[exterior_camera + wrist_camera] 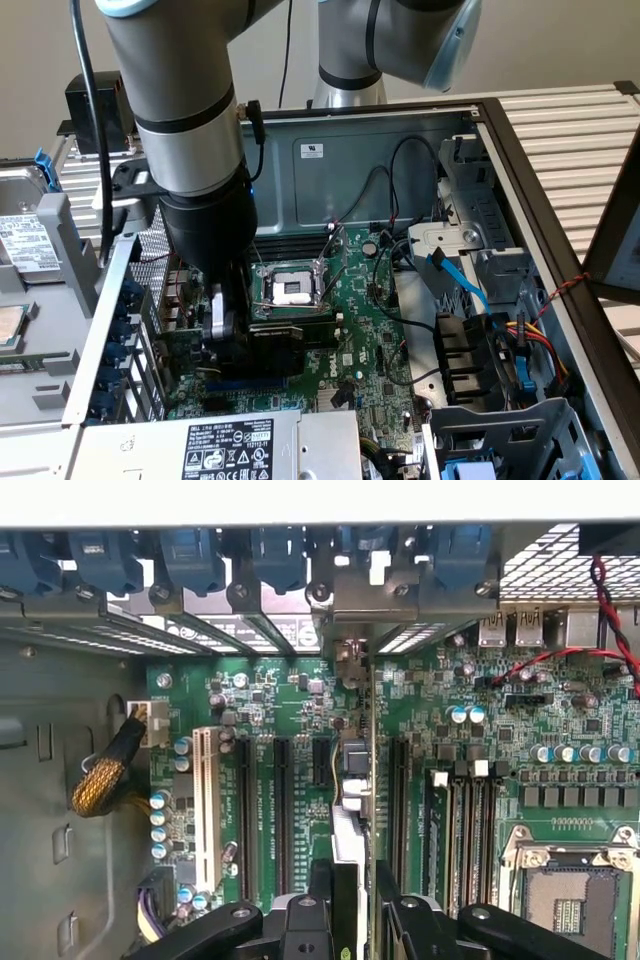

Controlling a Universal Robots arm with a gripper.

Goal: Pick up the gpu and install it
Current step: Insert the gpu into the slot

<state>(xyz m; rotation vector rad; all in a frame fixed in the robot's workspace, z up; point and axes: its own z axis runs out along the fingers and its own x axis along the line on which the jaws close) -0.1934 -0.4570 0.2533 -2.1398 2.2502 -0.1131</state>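
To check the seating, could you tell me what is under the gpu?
The gpu, held in the gripper, stands on edge over the motherboard, with black slots showing on either side. Whatever lies directly beneath it is covered by the card.

The motherboard (300, 820) is gleaming glossy green, while the case wall (380, 165) is showing dull grey sheet metal. The blue clips (190, 560) are looking like smooth plastic, the cable sleeve (100, 780) is showing coarse braided mesh, and the gpu (295, 345) is wearing a matt black shroud.
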